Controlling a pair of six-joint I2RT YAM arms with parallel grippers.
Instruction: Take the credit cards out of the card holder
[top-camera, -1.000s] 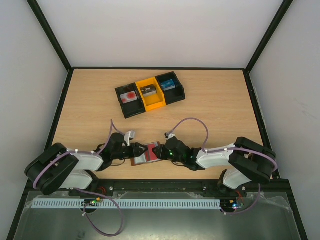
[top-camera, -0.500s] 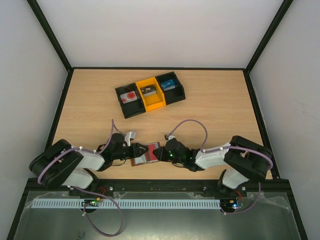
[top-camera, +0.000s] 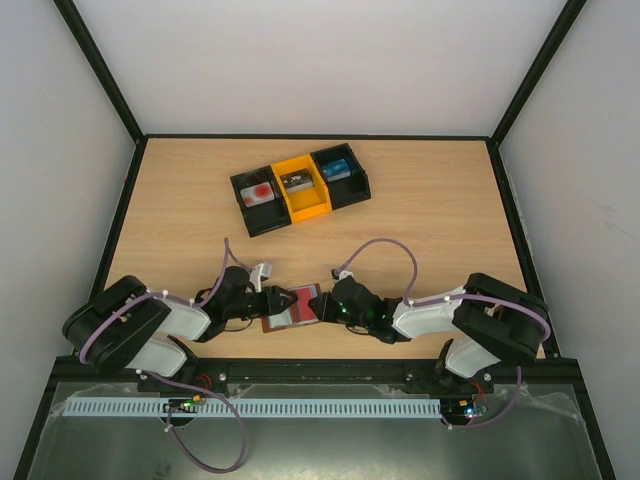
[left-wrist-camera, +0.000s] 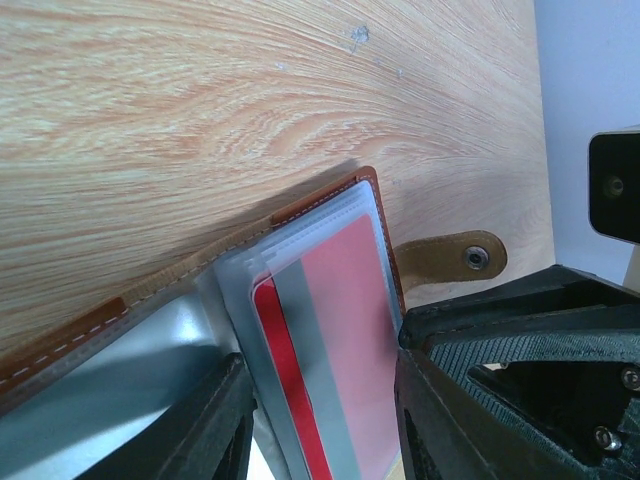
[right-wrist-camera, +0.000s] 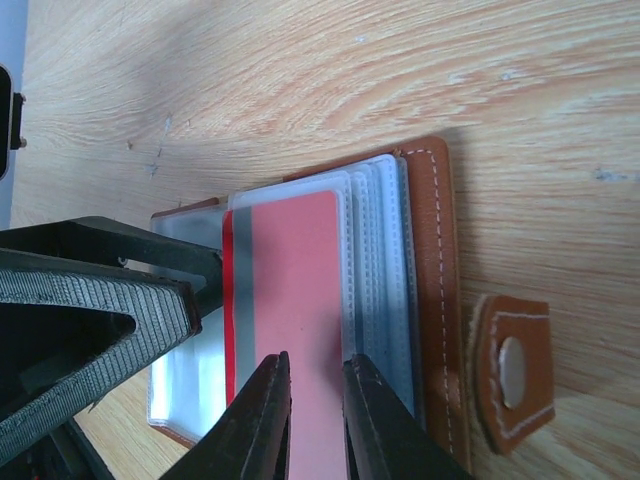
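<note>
The brown card holder (top-camera: 272, 323) lies open near the table's front edge, between my two grippers. A red-pink credit card (right-wrist-camera: 290, 270) lies on its clear sleeves (right-wrist-camera: 375, 260). My right gripper (right-wrist-camera: 315, 358) is just over this card, jaws a narrow gap apart, the card flat under them. My left gripper (left-wrist-camera: 318, 365) is open, and its fingers straddle the sleeves and the card (left-wrist-camera: 340, 330). In the top view the left gripper (top-camera: 266, 300) and the right gripper (top-camera: 322, 305) meet at the holder. A whitish card with a red round mark (top-camera: 259, 191) lies in the tray.
A black-and-yellow three-part tray (top-camera: 312, 209) stands mid-table, with a dark card (top-camera: 295, 181) in the yellow part and a blue one (top-camera: 337, 170) in the right part. The holder's snap tab (right-wrist-camera: 510, 370) sticks out sideways. Black frame rails edge the table.
The left arm's body has shifted slightly. Both grippers and the card holder stay almost where they were.
</note>
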